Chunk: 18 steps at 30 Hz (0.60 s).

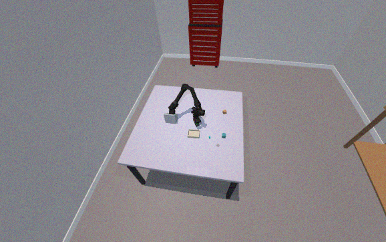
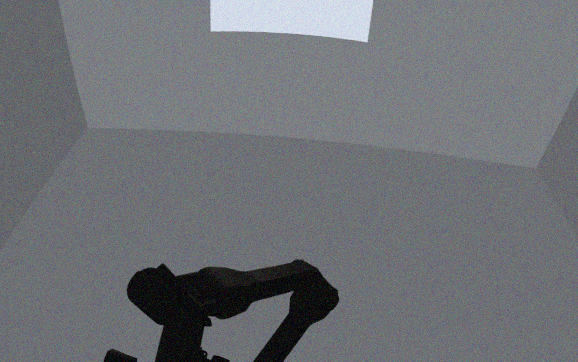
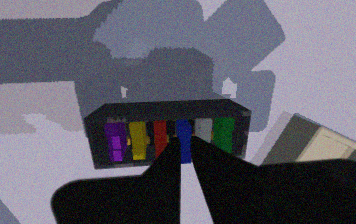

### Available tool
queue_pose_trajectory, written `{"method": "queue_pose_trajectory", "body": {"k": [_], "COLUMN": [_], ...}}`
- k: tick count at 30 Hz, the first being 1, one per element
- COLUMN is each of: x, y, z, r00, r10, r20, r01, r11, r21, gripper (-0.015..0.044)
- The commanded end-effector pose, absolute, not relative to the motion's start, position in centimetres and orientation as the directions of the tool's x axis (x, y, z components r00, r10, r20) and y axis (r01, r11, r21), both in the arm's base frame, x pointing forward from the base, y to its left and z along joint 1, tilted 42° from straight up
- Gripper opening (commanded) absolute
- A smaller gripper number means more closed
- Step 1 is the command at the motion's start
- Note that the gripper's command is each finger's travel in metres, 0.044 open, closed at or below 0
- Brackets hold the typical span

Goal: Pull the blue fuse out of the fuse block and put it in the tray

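The black fuse block (image 3: pixel 165 108) stands ahead of the fingers in the wrist view. My gripper (image 3: pixel 184 142) is shut on the blue fuse (image 3: pixel 184 150), whose lower end shows between the dark fingertips. The blue fuse is upright in line with its row; whether it is raised a little or fully seated cannot be told. The red fuse (image 3: pixel 160 132) is close on the left of the fingers and the pale grey fuse (image 3: pixel 203 127) close on the right, both partly hidden. The tray (image 1: pixel 194 137) (image 3: pixel 290 142) lies right of the block in the wrist view.
Purple (image 3: pixel 115 135), yellow (image 3: pixel 138 140) and green (image 3: pixel 223 134) fuses stand in the block. An orange block (image 1: pixel 224 111), a teal block (image 1: pixel 224 135), a small teal piece (image 1: pixel 210 137) and a small pale piece (image 1: pixel 218 145) lie right of the arm and tray.
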State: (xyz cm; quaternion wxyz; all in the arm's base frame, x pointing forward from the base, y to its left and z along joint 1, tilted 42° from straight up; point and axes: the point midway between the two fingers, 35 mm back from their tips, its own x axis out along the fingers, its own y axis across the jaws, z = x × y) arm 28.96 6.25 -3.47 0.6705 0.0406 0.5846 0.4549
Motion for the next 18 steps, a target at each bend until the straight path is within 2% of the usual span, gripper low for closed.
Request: {"method": "queue_pose_trajectory", "body": {"k": [1,18], "x": [29.15,29.23], "y": [6.01,5.46], "z": [-3.25,-2.64], "r00": [-0.094,-0.094], "r10": [0.656,0.656], "r20": [-0.749,-0.749], "r01": [-0.567,-0.565], "r11": [0.584,0.584], "r21": [0.582,0.582], "gripper": [0.0,0.0]}}
